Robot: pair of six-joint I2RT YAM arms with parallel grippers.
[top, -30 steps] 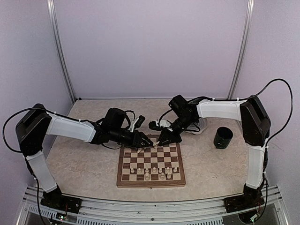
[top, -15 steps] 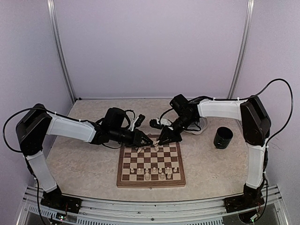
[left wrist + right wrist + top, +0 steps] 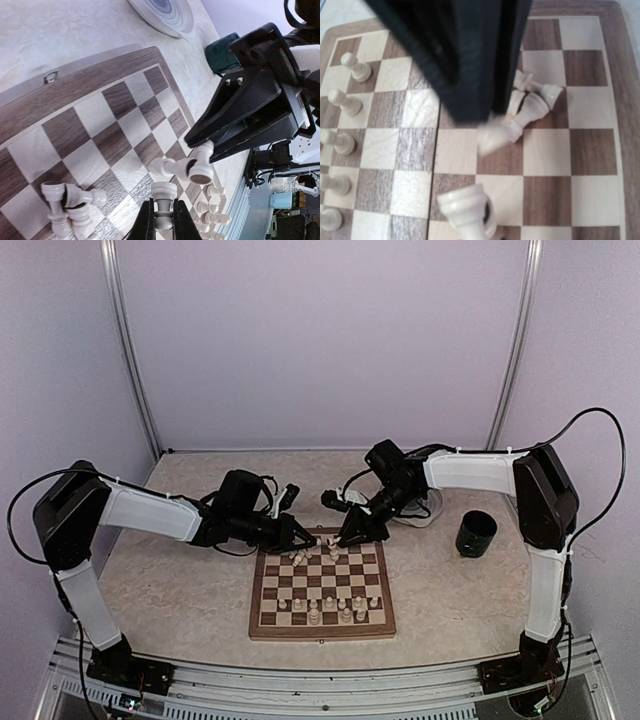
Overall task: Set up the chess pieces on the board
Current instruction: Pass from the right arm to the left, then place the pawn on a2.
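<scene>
The board lies mid-table, with both grippers meeting over its far edge. My left gripper is shut on a tilted cream chess piece, pinched at the waist between its fingers. My right gripper is shut on another chess piece, which looms large low in the right wrist view. Several toppled pieces lie on far squares beneath the two grippers. Several more pieces stand in the two near rows.
A round grey-ringed plate sits behind the right arm, off the board's far right corner. A dark green cup stands right of it. The left gripper's black body fills the upper right wrist view.
My left gripper's jaws have shut on the piece, and it has drawn slightly back to the left. My right gripper stays shut and has barely shifted.
</scene>
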